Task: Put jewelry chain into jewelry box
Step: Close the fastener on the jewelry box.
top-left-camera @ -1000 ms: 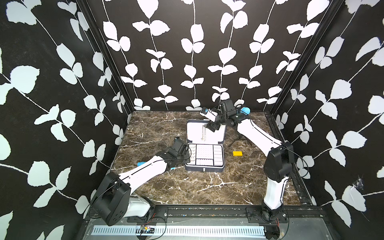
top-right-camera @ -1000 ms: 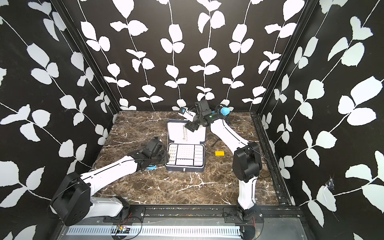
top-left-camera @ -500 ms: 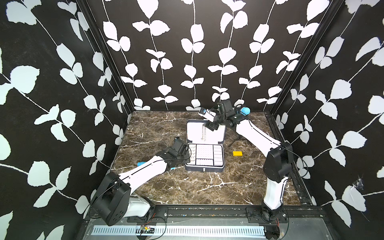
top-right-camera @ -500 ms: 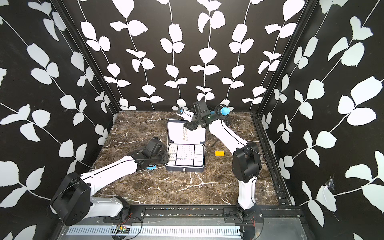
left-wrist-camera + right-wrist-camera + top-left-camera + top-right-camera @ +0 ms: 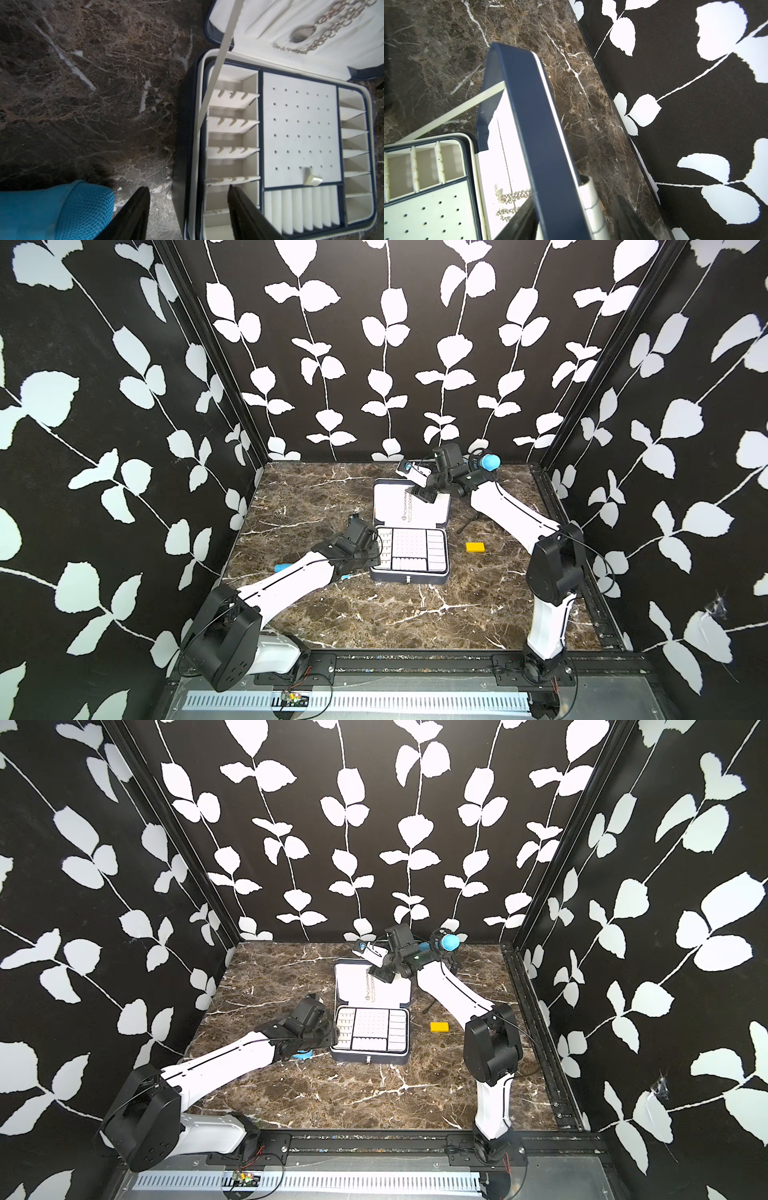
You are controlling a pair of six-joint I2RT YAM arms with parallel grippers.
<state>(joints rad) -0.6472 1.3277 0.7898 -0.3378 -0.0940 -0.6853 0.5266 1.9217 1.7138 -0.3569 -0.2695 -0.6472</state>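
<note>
Only in the R wrist view is the lid (image 5: 533, 124) rim seen between the right gripper (image 5: 573, 207) jaws. One finger (image 5: 519, 220) is at the lining side and the other is kept apart, so the jaws are parted, not clamped.

Only in the L wrist view is the left gripper (image 5: 188, 199) seen astride the jewelry box (image 5: 182, 145) side wall, jaws parted w/ a gap on each side.

In both top views the box is shown open, lid raised. The jewelry chain (image 5: 407, 506) is laid on the lid's white lining, above the tray (image 5: 299, 128). A yellow block (image 5: 475, 547) is seen on the table nr the box.
</note>
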